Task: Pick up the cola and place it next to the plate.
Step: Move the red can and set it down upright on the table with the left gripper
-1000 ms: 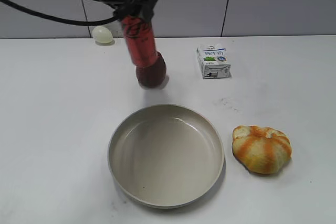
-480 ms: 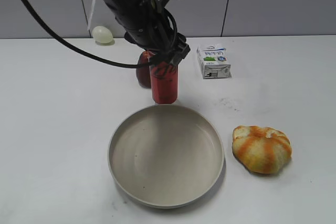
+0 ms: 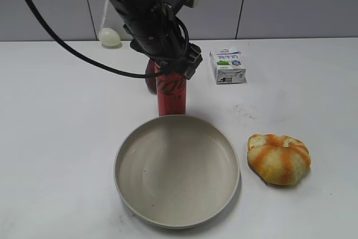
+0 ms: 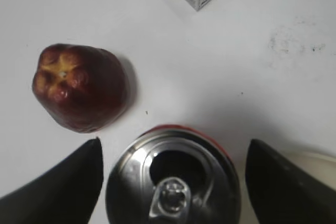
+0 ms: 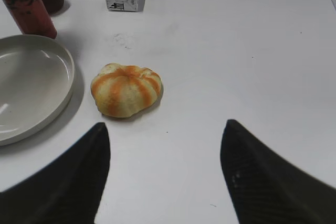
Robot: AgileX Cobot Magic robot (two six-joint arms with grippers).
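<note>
The cola point(image 3: 170, 94), a slim red can, stands upright on the table just behind the far rim of the beige plate point(image 3: 130, 138). My left gripper point(image 3: 174, 64) is at the can's top, jaws on either side. In the left wrist view the silver top of the cola point(image 4: 173, 182) sits between the fingers of the left gripper point(image 4: 176, 141), with a narrow gap on each side; a bit of the plate point(image 4: 315, 158) shows at right. My right gripper point(image 5: 165, 125) is open and empty over bare table. It sees the cola point(image 5: 26, 9) and the plate point(image 5: 52, 61).
A dark red fruit point(image 3: 150, 79) stands just behind the can to the left. A small milk carton point(image 3: 227, 65) is at the back right. An orange-striped bun point(image 3: 278, 158) lies right of the plate. A pale egg point(image 3: 109, 36) rests by the back wall.
My left arm carried the cola from high at the back left, down and right, past the fruit. It now stands lower, against the plate's far rim.
</note>
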